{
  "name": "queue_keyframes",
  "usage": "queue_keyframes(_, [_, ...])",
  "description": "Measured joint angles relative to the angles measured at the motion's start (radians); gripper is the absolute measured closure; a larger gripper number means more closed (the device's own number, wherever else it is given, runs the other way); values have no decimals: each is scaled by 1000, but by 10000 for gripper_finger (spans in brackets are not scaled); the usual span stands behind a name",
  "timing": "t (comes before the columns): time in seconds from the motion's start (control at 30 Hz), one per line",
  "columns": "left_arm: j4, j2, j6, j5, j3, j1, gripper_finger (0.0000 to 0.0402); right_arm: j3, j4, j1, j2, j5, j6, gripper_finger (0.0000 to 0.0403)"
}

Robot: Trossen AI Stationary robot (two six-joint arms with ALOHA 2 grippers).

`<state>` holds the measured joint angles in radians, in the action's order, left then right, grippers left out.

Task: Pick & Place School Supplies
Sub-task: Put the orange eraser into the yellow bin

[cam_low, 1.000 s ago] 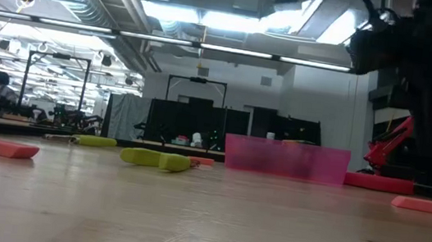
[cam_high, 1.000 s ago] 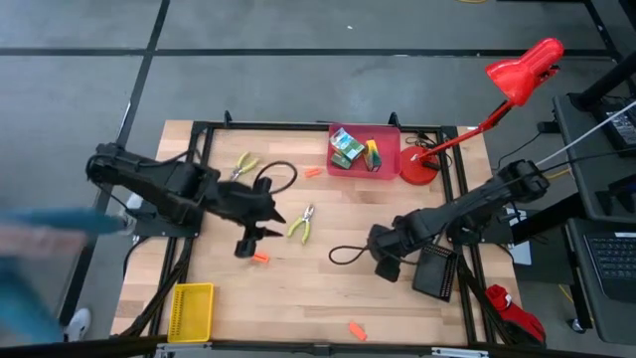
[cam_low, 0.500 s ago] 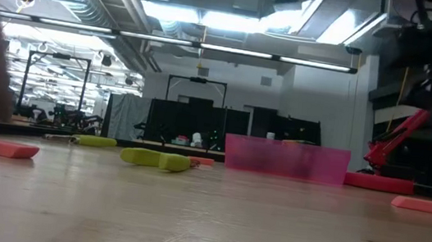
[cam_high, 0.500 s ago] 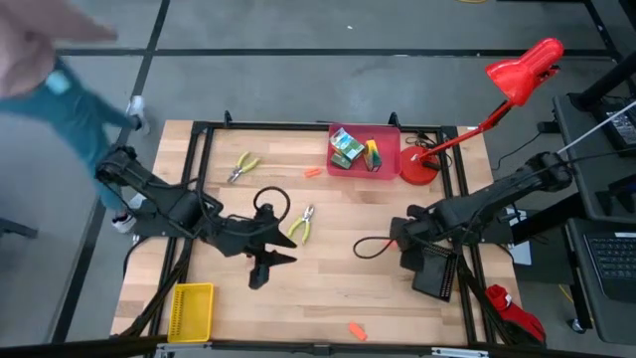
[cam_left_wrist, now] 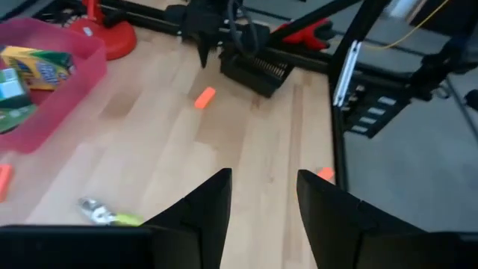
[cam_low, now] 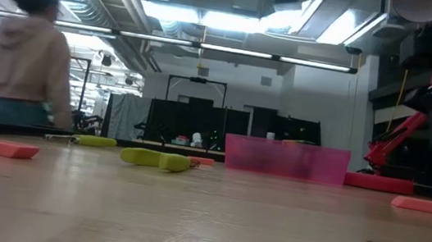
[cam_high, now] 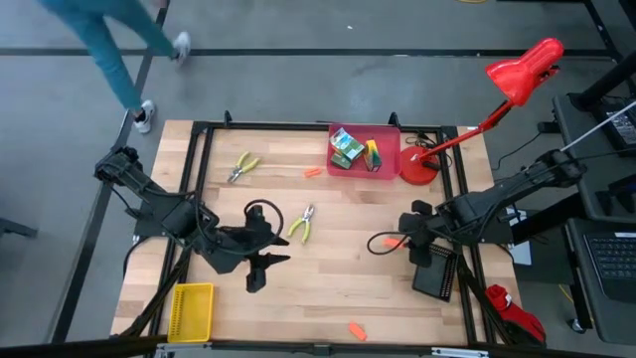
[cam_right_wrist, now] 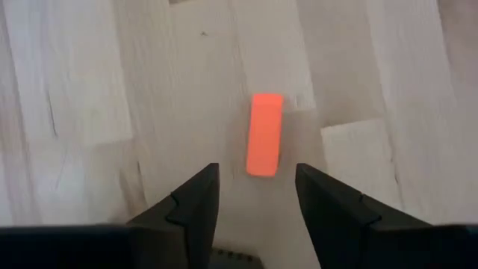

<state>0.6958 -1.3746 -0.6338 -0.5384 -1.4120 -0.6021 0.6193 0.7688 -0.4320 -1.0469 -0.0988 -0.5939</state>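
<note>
Two crayon boxes [cam_high: 350, 147] lie in the pink bin [cam_high: 388, 149] at the far edge. One pair of yellow-green pliers [cam_high: 241, 166] lies far left, another [cam_high: 302, 224] mid-table. Orange sticks [cam_high: 312, 172] lie by the bin, near the front edge [cam_high: 355, 331] and just ahead of my right gripper [cam_right_wrist: 265, 134]. My right gripper [cam_right_wrist: 254, 175] hovers open above that stick, apart from it. Left of centre, my left gripper [cam_left_wrist: 263, 175] is open with nothing between its fingers.
A yellow bin [cam_high: 192, 310] sits at the near left corner and a black bin [cam_high: 437, 273] at the right under my right arm. A red desk lamp [cam_high: 419, 167] stands far right. A person [cam_low: 26, 56] walks beyond the far left corner.
My right gripper has drawn back toward the table's right and far edges, and an orange stick now shows on the wood before it. My left gripper has swung toward the near edge and turned, covering the orange stick that lay beside it. A person has walked past the table's left.
</note>
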Motion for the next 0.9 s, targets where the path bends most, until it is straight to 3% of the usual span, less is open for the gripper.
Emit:
queue_keyframes(0.43, [181, 0, 9, -149, 0, -83, 251, -8, -75, 12, -173, 34, -107, 222])
queue_keyframes(0.7, [228, 0, -7, -141, 0, -91, 251, -8, -161, 40, -306, 55, -132, 222])
queue_keyframes(0.9, [230, 0, -9, -141, 0, -121, 251, -5, -170, 60, -335, 52, -132, 222])
